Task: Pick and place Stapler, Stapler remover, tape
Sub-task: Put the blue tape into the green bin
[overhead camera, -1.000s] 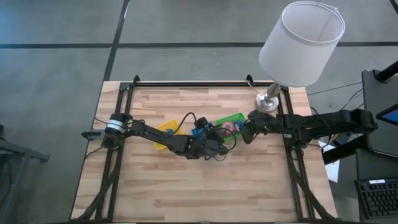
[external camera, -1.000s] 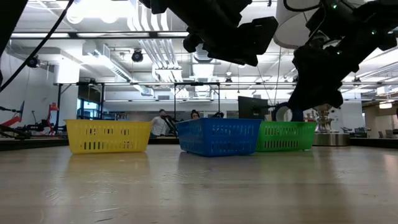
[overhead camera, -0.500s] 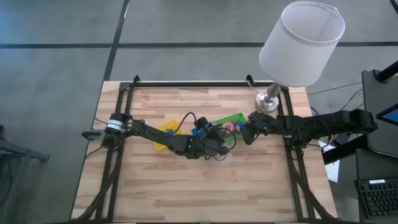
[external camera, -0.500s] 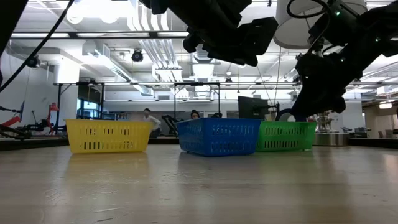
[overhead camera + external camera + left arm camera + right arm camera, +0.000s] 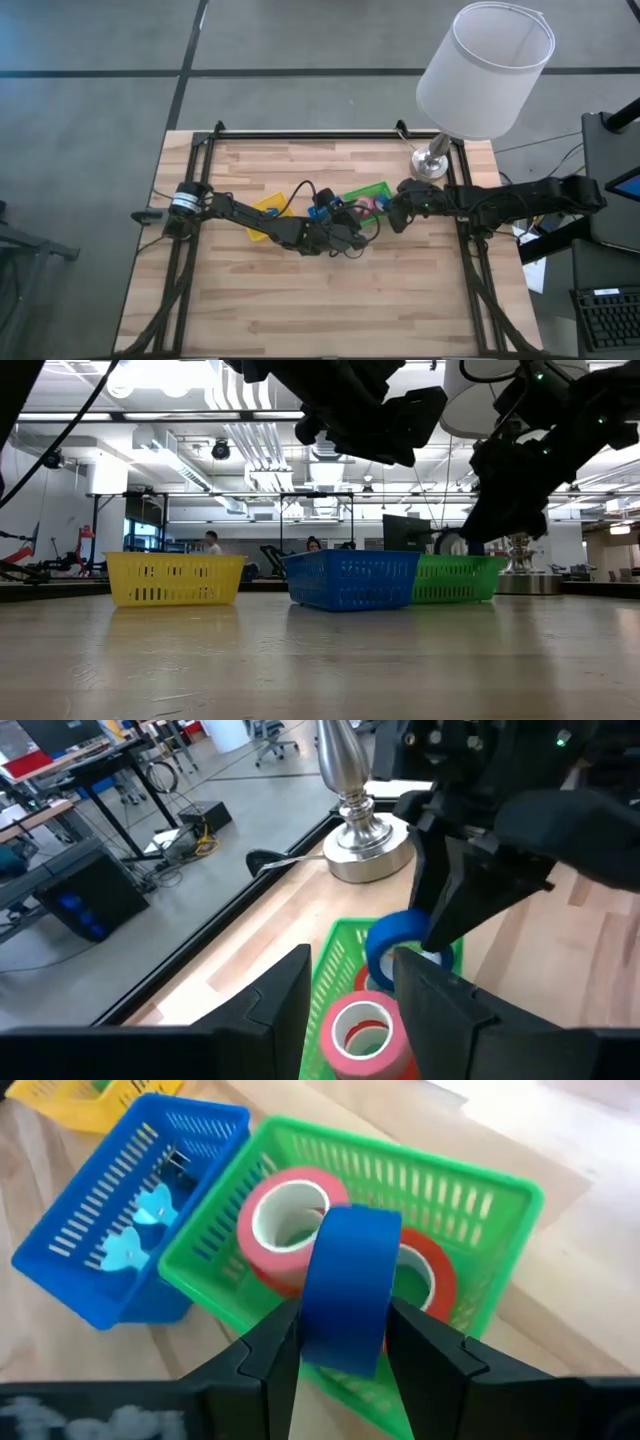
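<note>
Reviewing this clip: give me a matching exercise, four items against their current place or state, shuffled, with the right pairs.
Items:
1. blue tape roll
2. pink tape roll
3. blue bin
4. lamp base

Places/states:
A. lying in the green bin
B. standing on the table beyond the green bin
C. gripped upright in the right claw
D. between the yellow bin and the green bin

Pairs: 1-C, 2-A, 3-D, 4-B

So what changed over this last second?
Little. The right pincer, shut on the blue tape, dipped toward the green bin half a second ago and is now back up, held above it beside the pink tape and red tape. A person in the room behind walked to the left. The left pincer, the blue bin and the yellow bin stayed put.
</note>
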### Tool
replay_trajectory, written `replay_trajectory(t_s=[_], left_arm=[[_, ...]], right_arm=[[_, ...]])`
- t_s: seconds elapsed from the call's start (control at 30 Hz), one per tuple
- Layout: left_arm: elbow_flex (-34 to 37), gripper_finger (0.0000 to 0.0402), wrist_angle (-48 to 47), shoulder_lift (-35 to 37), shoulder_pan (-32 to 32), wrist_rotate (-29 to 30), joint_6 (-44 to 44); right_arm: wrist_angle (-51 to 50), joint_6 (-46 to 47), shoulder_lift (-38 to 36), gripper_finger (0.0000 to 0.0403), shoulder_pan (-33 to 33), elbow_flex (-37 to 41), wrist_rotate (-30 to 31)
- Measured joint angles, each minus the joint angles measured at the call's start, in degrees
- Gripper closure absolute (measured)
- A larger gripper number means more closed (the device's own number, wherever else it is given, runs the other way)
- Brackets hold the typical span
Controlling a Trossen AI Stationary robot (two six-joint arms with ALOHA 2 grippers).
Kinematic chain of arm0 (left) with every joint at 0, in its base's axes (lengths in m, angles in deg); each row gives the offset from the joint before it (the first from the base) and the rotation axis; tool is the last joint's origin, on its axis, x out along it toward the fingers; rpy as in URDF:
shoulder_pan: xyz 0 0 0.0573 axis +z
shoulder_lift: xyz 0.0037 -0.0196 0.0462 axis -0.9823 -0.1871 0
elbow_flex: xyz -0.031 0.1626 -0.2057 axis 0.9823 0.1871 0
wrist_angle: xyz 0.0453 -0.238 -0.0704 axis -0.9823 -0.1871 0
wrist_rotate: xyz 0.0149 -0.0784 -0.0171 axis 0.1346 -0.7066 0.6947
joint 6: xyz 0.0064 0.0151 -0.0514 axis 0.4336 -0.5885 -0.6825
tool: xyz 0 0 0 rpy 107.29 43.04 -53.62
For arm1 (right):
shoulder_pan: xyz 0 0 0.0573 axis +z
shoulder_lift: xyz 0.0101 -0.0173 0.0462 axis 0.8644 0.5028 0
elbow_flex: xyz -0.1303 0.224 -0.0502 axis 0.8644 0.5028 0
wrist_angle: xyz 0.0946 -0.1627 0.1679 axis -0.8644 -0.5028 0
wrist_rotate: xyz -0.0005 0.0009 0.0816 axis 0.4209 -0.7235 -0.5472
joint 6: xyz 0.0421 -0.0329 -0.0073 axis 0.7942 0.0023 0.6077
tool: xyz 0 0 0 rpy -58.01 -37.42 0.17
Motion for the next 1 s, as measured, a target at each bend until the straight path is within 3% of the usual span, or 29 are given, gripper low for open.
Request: replay_trajectory(t_s=[0.23, 0.33, 0.5, 1.0], left_arm=[[0.0, 0.0254, 0.0, 0.0, 0.0, -1.1, -0.1], [0.0, 0.0254, 0.0, 0.0, 0.1, -1.1, -0.1], [0.0, 0.0254, -0.1, 0.0, 0.1, -1.5, -0.1], [0.0, 0.0255, -0.4, 0.0, 0.1, -2.4, -0.2]], right_arm=[[8.0, -2.7, 1.5, 0.0266, -0.1, 2.0, -1.0], [7.1, -3.1, 2.5, 0.0266, -0.2, 2.0, -0.3], [6.4, -3.3, 3.5, 0.0266, -1.2, 1.9, 7.5], [4.5, -5.5, 3.4, 0.0248, -2.3, 1.7, 6.6]])
